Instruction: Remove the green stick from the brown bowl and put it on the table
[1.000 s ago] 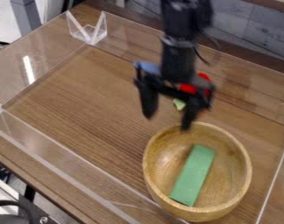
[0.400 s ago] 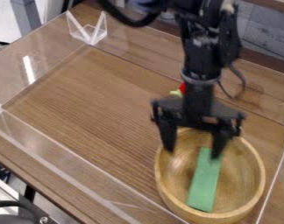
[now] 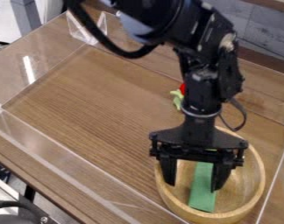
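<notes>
The pincer [image 3: 198, 168] pointed straight down into the brown bowl [image 3: 252, 194], its two dark fingers [image 3: 168, 166] spread wide apart and released, gripping nothing. The green stick [image 3: 203, 194] lay flat on the bowl's floor, running from about 12 o'clock to 6 o'clock, with its upper end between the spread fingers; whether the tips touched it could not be told. The bowl sat at the 5 o'clock part of the wooden tabletop [image 3: 92, 96]. Clear acrylic walls [image 3: 27, 61] fenced the tabletop.
</notes>
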### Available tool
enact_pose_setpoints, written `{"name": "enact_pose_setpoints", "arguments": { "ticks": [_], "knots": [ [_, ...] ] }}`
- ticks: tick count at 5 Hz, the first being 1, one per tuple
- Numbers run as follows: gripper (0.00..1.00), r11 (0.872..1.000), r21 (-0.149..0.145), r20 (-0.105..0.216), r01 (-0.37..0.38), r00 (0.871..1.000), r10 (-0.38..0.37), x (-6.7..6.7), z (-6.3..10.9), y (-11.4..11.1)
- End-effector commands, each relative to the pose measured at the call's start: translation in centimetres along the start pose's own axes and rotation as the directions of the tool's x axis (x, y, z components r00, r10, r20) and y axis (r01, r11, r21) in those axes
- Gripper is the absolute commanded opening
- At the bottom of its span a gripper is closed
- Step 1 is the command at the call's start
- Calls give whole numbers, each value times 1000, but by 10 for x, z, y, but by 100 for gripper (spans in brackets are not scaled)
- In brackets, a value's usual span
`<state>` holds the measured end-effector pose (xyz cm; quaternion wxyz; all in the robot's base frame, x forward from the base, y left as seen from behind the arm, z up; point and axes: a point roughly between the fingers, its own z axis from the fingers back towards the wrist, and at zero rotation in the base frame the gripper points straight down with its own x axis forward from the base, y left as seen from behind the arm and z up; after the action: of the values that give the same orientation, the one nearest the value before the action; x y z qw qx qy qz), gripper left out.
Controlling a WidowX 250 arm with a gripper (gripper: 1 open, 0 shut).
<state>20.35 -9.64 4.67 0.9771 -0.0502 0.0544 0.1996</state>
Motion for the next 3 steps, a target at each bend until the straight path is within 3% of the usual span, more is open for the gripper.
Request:
{"name": "enact_pose_setpoints", "arguments": {
  "ticks": [1, 3],
  "knots": [
    [100, 1000, -23, 28, 1, 1000, -1, 2, -4, -2],
    [100, 1000, -9, 39, 26, 999, -26, 3, -6, -1]
  ]
}}
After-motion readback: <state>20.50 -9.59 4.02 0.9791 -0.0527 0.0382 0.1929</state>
